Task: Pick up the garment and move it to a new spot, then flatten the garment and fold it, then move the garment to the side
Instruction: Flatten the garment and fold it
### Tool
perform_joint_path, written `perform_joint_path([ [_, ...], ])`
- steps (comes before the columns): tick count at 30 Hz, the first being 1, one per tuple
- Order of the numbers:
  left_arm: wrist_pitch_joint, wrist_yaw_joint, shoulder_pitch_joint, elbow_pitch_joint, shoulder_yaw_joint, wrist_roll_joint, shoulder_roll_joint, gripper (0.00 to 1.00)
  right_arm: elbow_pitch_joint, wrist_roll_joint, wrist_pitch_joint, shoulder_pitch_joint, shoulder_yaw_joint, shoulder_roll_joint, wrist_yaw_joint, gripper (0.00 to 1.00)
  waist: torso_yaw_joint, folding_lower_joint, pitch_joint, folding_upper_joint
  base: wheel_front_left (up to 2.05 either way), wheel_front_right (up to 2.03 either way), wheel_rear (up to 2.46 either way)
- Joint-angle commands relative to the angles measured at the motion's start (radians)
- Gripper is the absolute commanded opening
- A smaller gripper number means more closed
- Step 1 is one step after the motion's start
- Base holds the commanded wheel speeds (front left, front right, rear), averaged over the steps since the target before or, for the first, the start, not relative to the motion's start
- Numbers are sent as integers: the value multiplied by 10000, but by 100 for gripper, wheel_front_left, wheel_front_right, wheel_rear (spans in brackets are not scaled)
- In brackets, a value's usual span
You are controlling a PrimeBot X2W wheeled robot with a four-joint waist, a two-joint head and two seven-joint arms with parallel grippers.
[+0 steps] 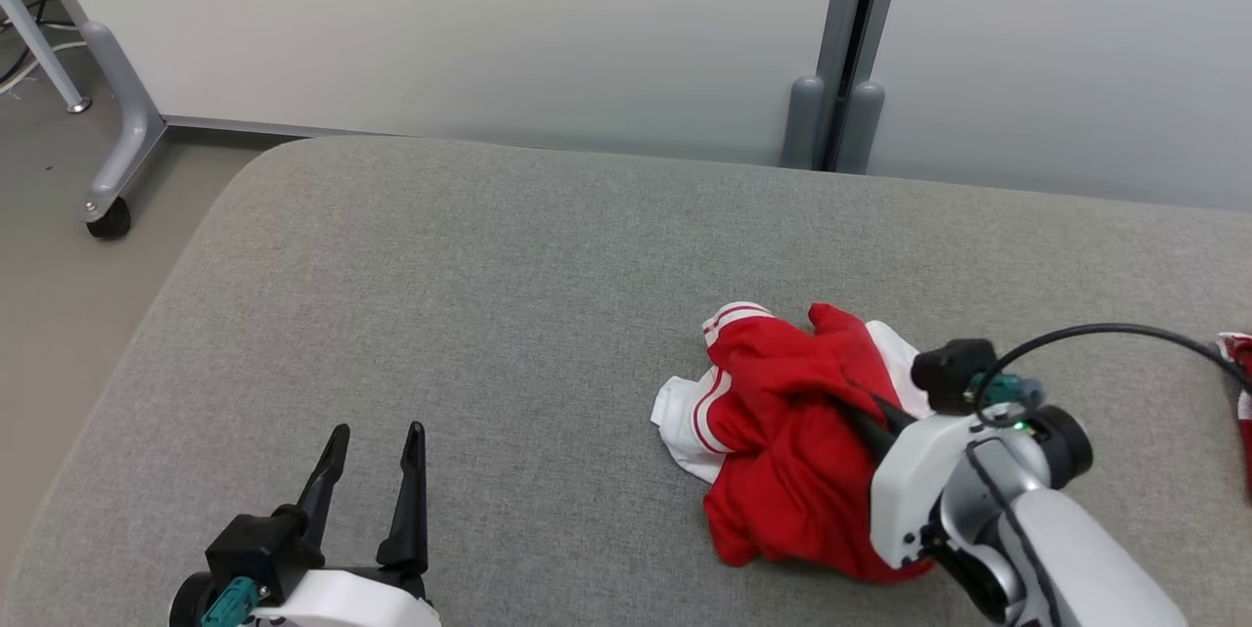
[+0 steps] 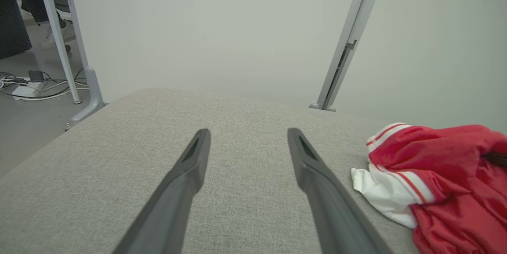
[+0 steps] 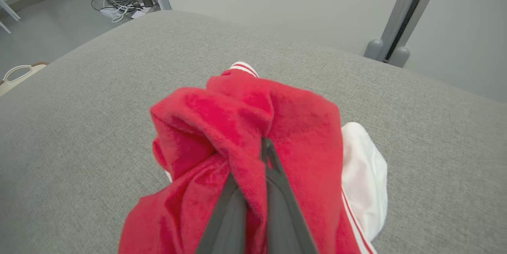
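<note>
Garment, red with white striped trim, lies crumpled right of centre on grey cushion. Right gripper pressed together on a ridge of red cloth, fold pinched between its 2 fingers. Left gripper spread, empty, well apart to the garment's left. Heap sits at right arm's fingertips, so the lift looks like its job; no clear long axis.
</note>
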Motion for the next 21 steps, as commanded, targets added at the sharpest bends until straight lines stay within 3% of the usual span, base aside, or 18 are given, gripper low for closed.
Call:
perform_joint_path([
  [1, 4, -55, -120, 15, 54, 48, 26, 100, 101, 80, -175, -193, -129, -153, -1, 0, 12, 0, 36, 0, 0, 0, 0],
  [11, 4, -159, -296, -7, 163, 132, -87, 100, 547, 137, -471, -577, -1660, -1144, -1, 0, -175, 0, 417, 0, 0, 0, 0],
  [21, 2, -313, -710, 129, 126, 290, -126, 100, 1991, 218, -771, -887, -2798, -1893, -1, 0, -269, 0, 1036, 0, 0, 0, 0],
])
